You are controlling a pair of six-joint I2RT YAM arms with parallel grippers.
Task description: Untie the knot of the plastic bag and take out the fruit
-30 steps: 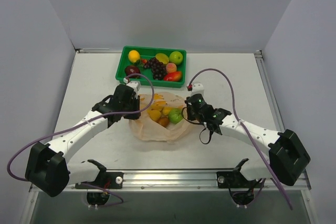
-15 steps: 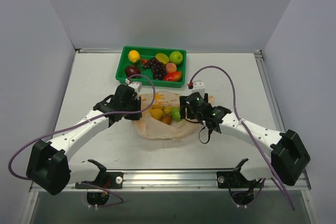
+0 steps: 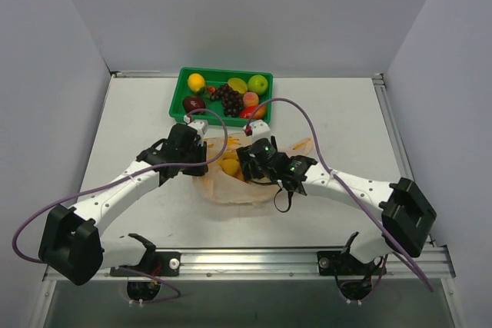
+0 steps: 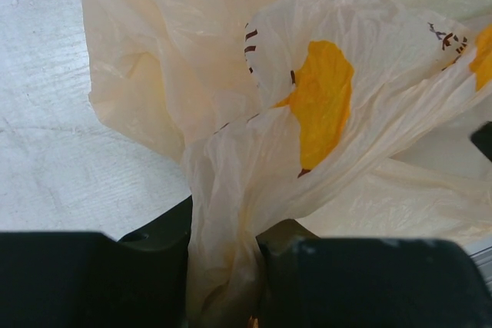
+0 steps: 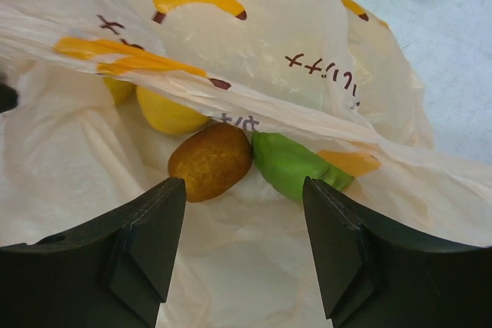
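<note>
The left pincer (image 4: 223, 266) is closed tight on a gathered bunch of the bag (image 4: 231, 74), the thin plastic squeezed between its two fingers at the bag's left edge. The right pincer (image 5: 242, 193) is spread wide, holding nothing, and hangs just over the bag's middle. An orange fruit (image 5: 209, 160) and a green fruit (image 5: 288, 163) lie touching inside the bag, a yellow fruit (image 5: 165, 113) beside them. The bag rests on the table (image 3: 346, 113), near the green tray (image 3: 181, 90).
</note>
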